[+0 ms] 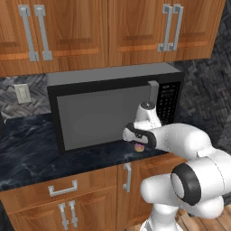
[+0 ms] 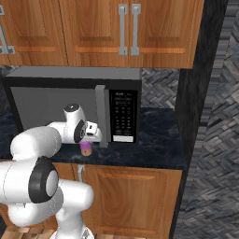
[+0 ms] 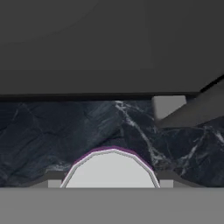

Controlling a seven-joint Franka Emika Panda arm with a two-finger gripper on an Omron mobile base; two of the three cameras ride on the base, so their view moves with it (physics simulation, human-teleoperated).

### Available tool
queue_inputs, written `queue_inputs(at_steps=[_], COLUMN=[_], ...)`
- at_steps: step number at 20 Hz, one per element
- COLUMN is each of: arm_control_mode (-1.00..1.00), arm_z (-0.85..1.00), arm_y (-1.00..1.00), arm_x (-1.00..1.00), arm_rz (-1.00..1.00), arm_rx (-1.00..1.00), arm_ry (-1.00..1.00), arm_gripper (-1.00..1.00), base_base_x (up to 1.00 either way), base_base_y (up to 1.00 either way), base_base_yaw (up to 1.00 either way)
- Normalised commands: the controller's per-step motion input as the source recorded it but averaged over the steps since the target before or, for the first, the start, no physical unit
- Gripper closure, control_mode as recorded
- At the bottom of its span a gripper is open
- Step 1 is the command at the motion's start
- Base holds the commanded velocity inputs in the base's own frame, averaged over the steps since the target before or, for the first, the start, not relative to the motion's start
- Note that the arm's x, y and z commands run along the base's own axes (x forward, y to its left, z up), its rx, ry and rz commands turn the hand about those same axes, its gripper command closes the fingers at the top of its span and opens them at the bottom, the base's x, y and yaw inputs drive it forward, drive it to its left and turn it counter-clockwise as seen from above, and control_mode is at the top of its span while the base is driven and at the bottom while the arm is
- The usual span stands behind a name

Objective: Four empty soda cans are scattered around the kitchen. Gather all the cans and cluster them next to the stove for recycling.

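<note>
I am clamping my gripper (image 2: 87, 145) around the pale purple, silver-topped soda can (image 2: 86, 149), just in front of the black-and-grey microwave (image 2: 74, 109). I judge lifting it clear comes next, then carrying it stoveward.

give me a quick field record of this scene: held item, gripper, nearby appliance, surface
held item: pale pink-purple soda can with silver top, upright between the fingers
gripper: white two-finger gripper closed on the can's sides
nearby appliance: black-and-grey microwave, door shut, just behind the can
surface: black marbled countertop
above: orange-brown wooden cabinets
</note>
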Motion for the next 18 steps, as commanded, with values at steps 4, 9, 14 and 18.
queue_inputs(at_steps=[4,9,14,18], arm_control_mode=[-1.00,-1.00,-1.00,-1.00], arm_z=[0.55,0.60,0.53,0.49], arm_y=[0.00,0.00,0.00,0.00], arm_x=[-0.45,-0.45,-0.52,-0.51], arm_rz=[0.00,0.00,0.00,0.00], arm_rx=[0.00,0.00,0.00,0.00], arm_ry=[0.00,0.01,0.00,0.00], arm_gripper=[1.00,1.00,1.00,1.00], base_base_x=[0.00,0.00,0.00,0.00], base_base_y=[0.00,0.00,0.00,0.00], base_base_yaw=[0.00,0.00,0.00,0.00])
